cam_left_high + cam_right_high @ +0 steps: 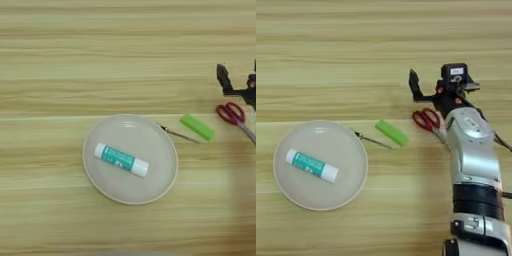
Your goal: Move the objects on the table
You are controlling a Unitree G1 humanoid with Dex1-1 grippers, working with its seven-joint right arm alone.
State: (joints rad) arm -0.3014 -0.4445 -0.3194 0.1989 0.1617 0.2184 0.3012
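Note:
The red-handled scissors lie on the wooden table, handles to the left, with their silver blades running right under my forearm. Left of them lies the small green block, set at a slant. My right gripper hovers just beyond the scissors' handles. It is open, and one black finger sticks out to the left. Nothing is between the fingers. The silver forearm comes up from the bottom right.
A round beige plate sits left of the block and holds a white glue stick with a teal label. A thin metal pin-like thing lies between the plate's rim and the green block.

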